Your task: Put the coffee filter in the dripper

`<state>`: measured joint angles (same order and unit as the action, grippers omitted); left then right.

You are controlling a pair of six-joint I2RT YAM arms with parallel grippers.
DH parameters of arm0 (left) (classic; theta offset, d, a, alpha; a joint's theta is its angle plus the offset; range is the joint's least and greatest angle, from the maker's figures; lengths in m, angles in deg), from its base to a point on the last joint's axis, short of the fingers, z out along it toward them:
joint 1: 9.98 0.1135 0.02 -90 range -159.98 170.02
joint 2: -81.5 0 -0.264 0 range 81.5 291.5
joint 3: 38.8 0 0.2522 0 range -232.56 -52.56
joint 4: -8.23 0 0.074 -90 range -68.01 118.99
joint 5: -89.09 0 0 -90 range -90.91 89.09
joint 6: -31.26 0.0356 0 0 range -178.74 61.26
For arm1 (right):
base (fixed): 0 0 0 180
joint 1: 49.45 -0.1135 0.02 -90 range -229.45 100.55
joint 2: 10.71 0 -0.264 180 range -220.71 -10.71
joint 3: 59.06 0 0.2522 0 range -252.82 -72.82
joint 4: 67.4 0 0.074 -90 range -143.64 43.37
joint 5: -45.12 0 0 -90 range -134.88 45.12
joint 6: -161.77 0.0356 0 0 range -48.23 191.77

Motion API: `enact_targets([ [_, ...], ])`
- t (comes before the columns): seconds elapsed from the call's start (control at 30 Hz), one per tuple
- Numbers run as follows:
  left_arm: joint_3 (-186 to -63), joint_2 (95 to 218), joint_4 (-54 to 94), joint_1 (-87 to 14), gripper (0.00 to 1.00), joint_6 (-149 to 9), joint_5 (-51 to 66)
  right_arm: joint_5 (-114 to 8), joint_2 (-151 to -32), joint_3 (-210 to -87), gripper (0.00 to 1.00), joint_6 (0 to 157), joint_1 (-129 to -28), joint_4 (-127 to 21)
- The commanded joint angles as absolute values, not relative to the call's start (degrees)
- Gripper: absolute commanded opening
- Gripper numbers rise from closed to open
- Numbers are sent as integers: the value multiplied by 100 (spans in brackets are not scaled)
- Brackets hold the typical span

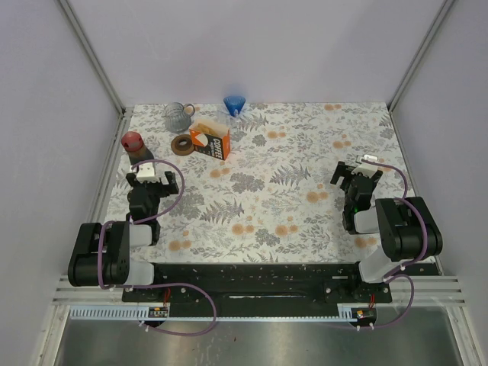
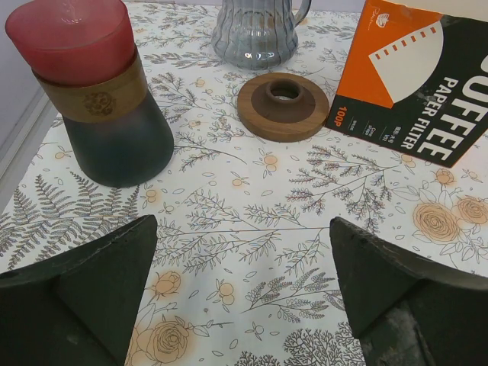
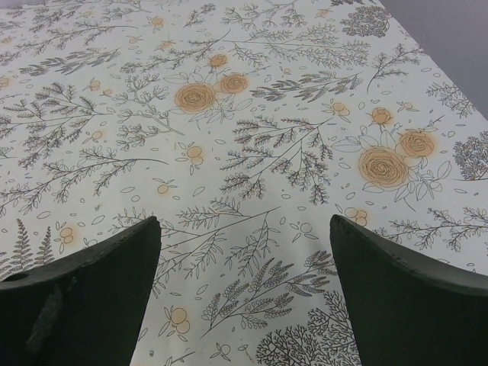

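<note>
A table [image 1: 305,152] fills the floor of a small booth, spread with a white cloth [image 1: 290,194] printed in grey ferns and orange roses (the print lies flat, with no folds to be seen). Pale lilac walls [image 1: 46,114] close it in on three sides, and bare metal posts [image 1: 90,53] slant up from the far corners. The orange coffee filter box [image 1: 210,140] stands toward the far left of the cloth and is open at the top, with the tan filters showing inside. The blue dripper [image 1: 235,104] sits just beyond the box at the far edge, mouth upward. A wooden ring [image 1: 182,143] lies flat just left of the box, a ribbed glass jug [image 1: 178,116] stands beyond and left of it, and a carafe [image 1: 134,146] with a red top and a tan band stands further left than the ring. The left gripper [image 2: 242,227] hovers nearer than the box, near the carafe, its jaws spread wide and holding nothing. The right gripper [image 3: 244,225] is well to the right of the box over bare cloth, likewise wide apart and empty.
</note>
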<state>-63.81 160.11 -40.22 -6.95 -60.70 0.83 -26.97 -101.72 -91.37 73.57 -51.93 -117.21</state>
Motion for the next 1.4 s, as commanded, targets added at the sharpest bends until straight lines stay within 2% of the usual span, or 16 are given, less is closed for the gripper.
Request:
enact_targets([
  [0.0,-6539,16034,-4252,-717,99,-6024,208,-2651,-10054,-9286,99,7335,-5156,-11788],
  [0.27,-6645,16034,-4041,-752,99,-5910,524,-2414,-9783,-9145,99,7423,-5156,-11973],
  [0.37,-6627,15999,-4086,-743,99,-5979,377,-2440,-9125,-9521,99,7414,-5156,-10598],
  [0.5,-6732,15779,-3709,-612,99,-6068,496,-2815,-8543,-10680,99,7800,-5156,-8339],
  [0.63,-7425,15481,-2357,-419,99,-6033,1111,-4256,-8437,-11411,100,8151,-5165,-7360],
  [0.83,-8173,14927,-634,-321,99,-5454,2131,-5216,-8445,-12273,99,8416,-5402,-6253],
  [0.97,-9294,14794,1525,-382,95,-4751,3010,-5612,-8454,-12713,99,8329,-5595,-5637],
  [1.07,-10429,15109,2925,-689,88,-4732,2802,-5709,-8489,-12924,99,8319,-5727,-5207],
  [1.2,-11625,15698,3806,-1287,86,-4907,2099,-6025,-8595,-13091,99,8389,-5807,-5117],
  [1.37,-13320,16857,4894,-1868,89,-4110,2219,-6421,-8779,-13197,99,8390,-5815,-5144],
])
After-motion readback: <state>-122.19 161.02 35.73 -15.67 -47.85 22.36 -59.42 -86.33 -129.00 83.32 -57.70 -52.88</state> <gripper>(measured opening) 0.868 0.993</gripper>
